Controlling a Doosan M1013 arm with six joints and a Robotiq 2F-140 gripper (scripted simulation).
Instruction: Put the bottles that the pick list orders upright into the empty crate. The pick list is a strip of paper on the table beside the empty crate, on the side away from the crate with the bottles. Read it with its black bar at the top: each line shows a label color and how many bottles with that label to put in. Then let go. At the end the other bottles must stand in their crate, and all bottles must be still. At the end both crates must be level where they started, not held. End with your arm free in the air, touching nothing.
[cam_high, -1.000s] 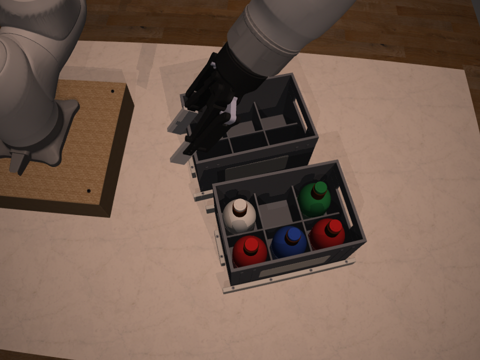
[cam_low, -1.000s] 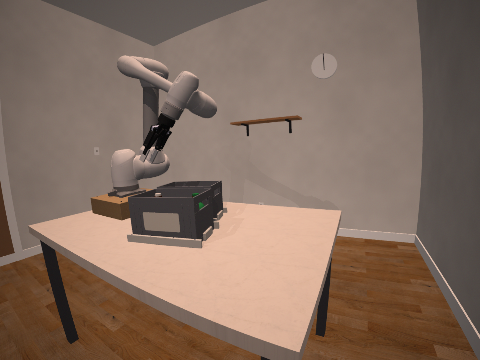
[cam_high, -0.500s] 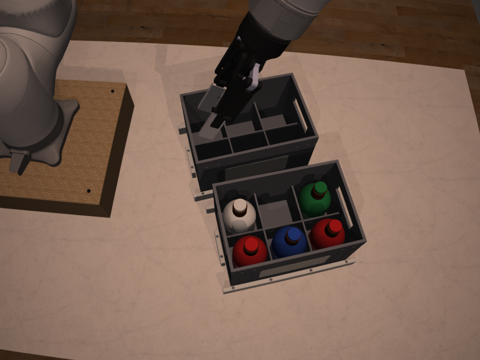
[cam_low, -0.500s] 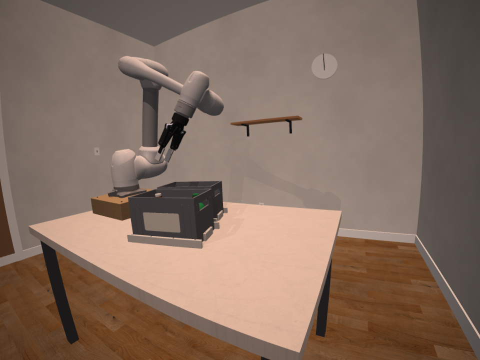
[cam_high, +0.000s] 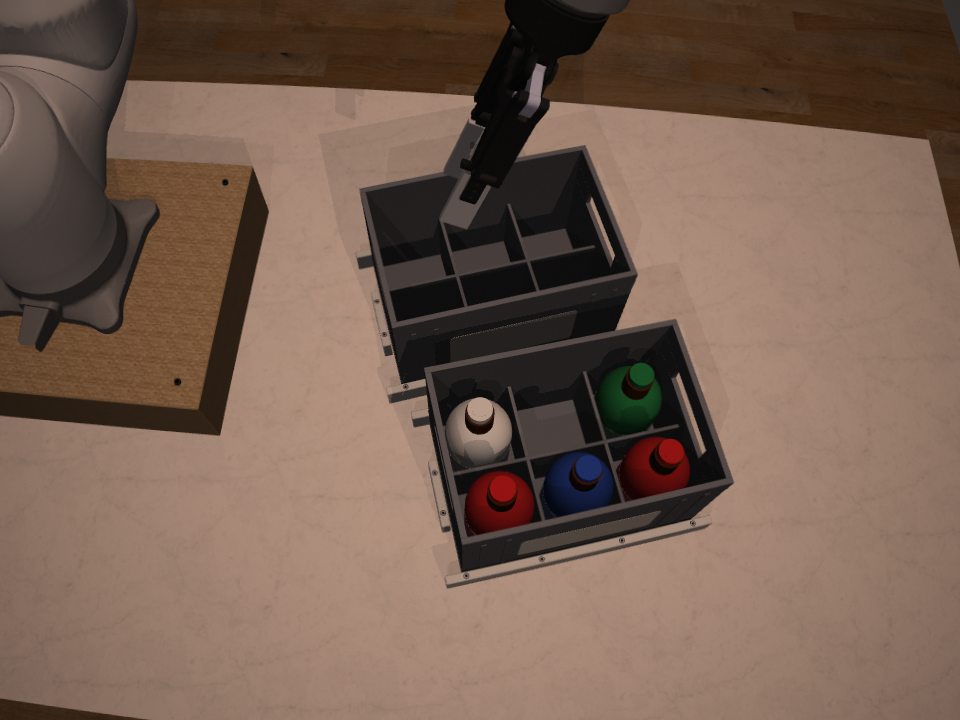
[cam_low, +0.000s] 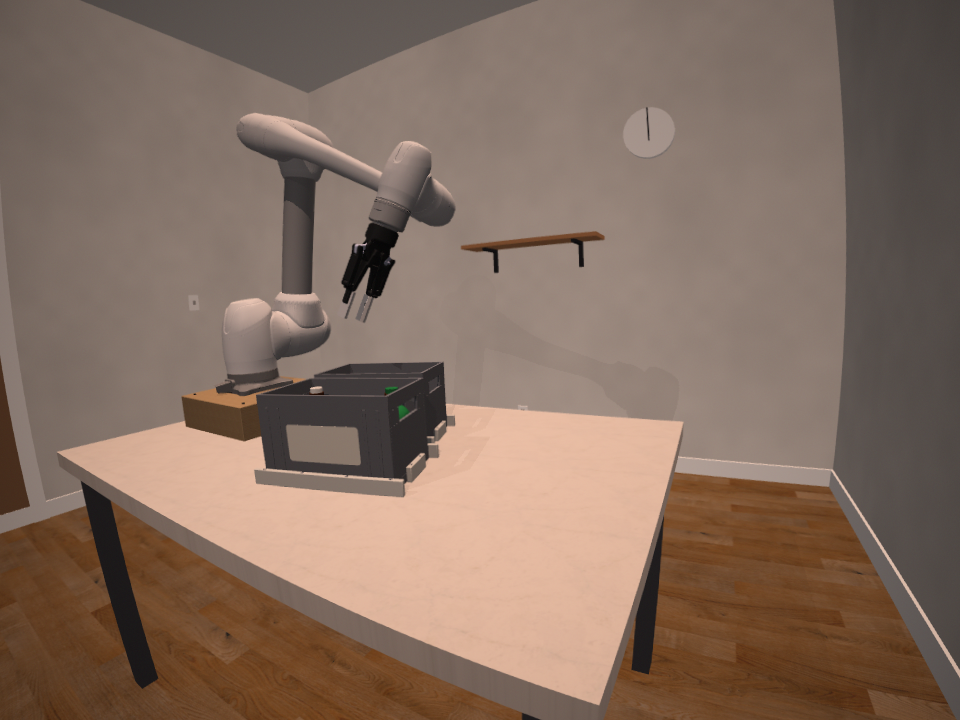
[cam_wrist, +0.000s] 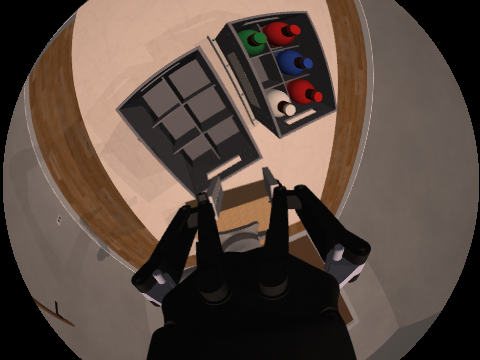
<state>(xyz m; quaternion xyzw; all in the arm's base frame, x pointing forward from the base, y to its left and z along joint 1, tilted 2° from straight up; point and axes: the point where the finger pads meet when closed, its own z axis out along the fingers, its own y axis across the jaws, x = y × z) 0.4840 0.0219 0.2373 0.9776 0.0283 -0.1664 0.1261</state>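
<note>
No bottle is transferred: the empty crate (cam_high: 511, 296) (cam_low: 438, 379) (cam_wrist: 231, 116) has six vacant compartments. Five glossy, round-shouldered bottles, two red, one blue, one green, one white, stand in the bottle crate (cam_high: 597, 517) (cam_low: 325, 434) (cam_wrist: 309, 122). My pincer (cam_high: 459, 179) (cam_low: 355, 311) (cam_wrist: 242, 181) is released, partly spread, grasping nothing. I cannot discern the pick list; reading and all ordered transfers presumably remain. The worktop (cam_high: 814, 465) (cam_low: 504, 542) (cam_wrist: 115, 60) appears smooth, faintly veined.

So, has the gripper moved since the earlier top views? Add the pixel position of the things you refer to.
Yes, the gripper (cam_high: 455, 181) (cam_low: 354, 311) (cam_wrist: 242, 181) shifted up and to the right in the top view.
</note>
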